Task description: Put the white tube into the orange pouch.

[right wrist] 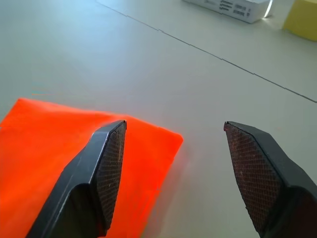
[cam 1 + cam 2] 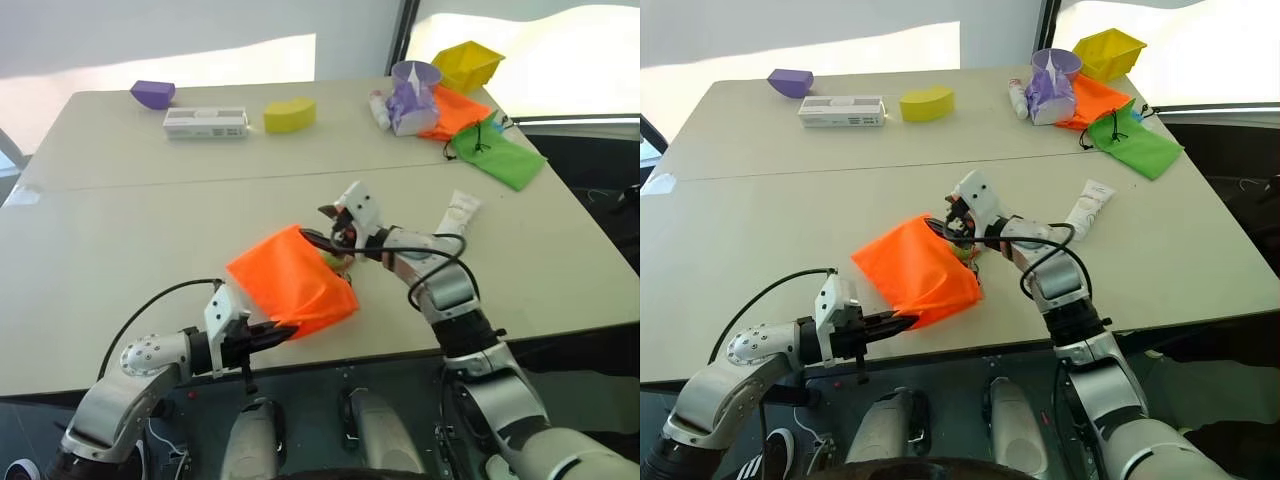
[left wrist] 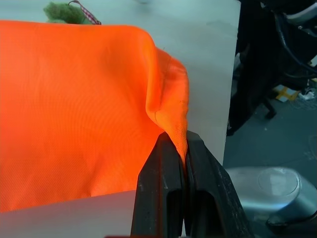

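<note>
The orange pouch [image 2: 290, 280] sits tented near the table's front edge, its green pom [image 3: 62, 12] at the far side. My left gripper [image 2: 280, 332] is shut on the pouch's near corner, and the fabric is pinched between the black fingers [image 3: 158, 198]. My right gripper [image 2: 332, 228] hovers open and empty at the pouch's far right edge, and its wrist view has the pouch's corner [image 1: 74, 148] below the fingers. The white tube [image 2: 460, 212] lies flat on the table to the right of my right forearm, apart from both grippers.
At the back right stand a purple cup [image 2: 415, 75], a yellow bin [image 2: 467, 62], a duller orange pouch [image 2: 455, 110], a green pouch [image 2: 497, 155] and a small tube [image 2: 378, 108]. A white box [image 2: 205, 122], a yellow block [image 2: 290, 114] and a purple piece [image 2: 152, 93] lie at the back left.
</note>
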